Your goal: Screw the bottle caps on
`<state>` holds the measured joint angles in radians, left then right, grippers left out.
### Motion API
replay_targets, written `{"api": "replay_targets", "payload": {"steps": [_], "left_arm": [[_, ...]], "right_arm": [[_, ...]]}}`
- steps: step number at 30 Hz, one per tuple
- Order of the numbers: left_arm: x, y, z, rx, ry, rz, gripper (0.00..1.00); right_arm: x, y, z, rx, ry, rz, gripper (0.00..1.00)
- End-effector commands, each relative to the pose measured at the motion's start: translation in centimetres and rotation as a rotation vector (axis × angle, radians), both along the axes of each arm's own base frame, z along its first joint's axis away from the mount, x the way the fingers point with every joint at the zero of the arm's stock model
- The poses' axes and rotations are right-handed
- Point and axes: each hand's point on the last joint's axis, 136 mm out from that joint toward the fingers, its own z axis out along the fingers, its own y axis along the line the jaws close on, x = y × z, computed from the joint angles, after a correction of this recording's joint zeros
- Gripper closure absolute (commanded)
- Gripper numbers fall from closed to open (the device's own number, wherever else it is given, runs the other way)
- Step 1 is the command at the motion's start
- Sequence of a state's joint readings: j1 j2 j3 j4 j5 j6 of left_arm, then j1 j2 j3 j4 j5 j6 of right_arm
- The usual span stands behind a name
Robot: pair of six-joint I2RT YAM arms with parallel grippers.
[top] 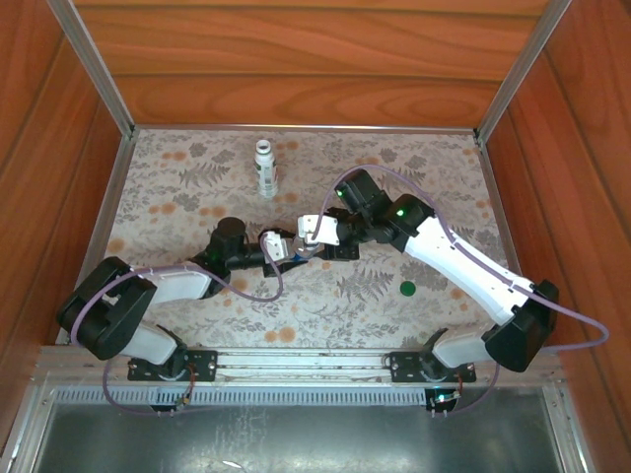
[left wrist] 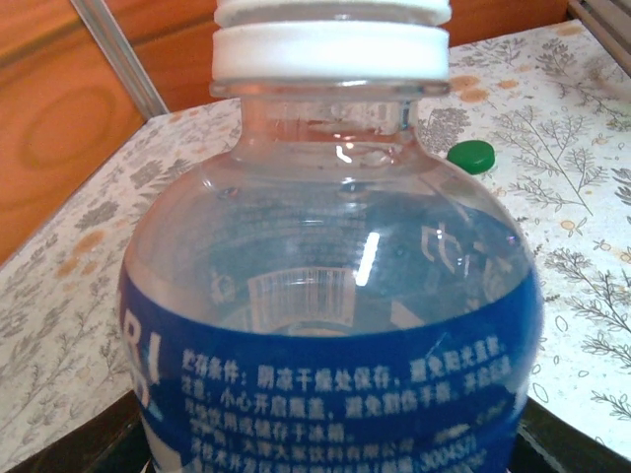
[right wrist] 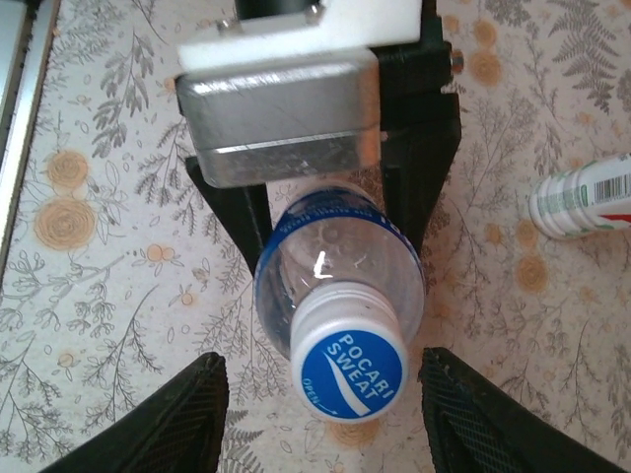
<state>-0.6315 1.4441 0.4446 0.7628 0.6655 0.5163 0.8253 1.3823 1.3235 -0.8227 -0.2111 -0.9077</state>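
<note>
Left jaws (right wrist: 330,229) first: they're clamped on the clear bottle (left wrist: 330,296), one black finger on each side of the body up by the blue label, so that one's properly held. The bottle is more or less upright with its mouth pointing up, roughly mid-desk between the two arms.

The blue cap (right wrist: 353,380) is sitting on the neck. Can't tell how far it's threaded on, tbh.

My right jaws (right wrist: 323,365) are open, wider than the cap. There's one pad (right wrist: 168,424) either side of it and a clear gap on both sides, so they're not touching it and have hold of nothing.

Further out, the green cap (top: 407,289) is lying by itself on the flowery desk (top: 177,197), close beside my right arm. From my left wrist I can see it just past the bottle's shoulder.

The white bottle (top: 265,168) is over at the far side of the desk, well apart from both sets of jaws and from the green cap.
</note>
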Motion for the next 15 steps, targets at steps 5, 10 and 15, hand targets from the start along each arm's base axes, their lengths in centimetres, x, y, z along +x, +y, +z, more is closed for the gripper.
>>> {"api": "replay_targets", "payload": {"steps": [5, 10, 15], "left_arm": [[-0.90, -0.16, 0.86, -0.023, -0.029, -0.039, 0.40], [-0.90, -0.17, 0.75, -0.021, -0.025, -0.040, 0.40], [-0.92, -0.17, 0.81, -0.023, -0.022, -0.041, 0.40]], "right_arm": [[0.27, 0.46, 0.65, 0.012, -0.033, 0.018, 0.46], [0.17, 0.73, 0.72, 0.024, -0.015, 0.015, 0.56], [0.17, 0.88, 0.18, 0.015, 0.003, 0.015, 0.62]]}}
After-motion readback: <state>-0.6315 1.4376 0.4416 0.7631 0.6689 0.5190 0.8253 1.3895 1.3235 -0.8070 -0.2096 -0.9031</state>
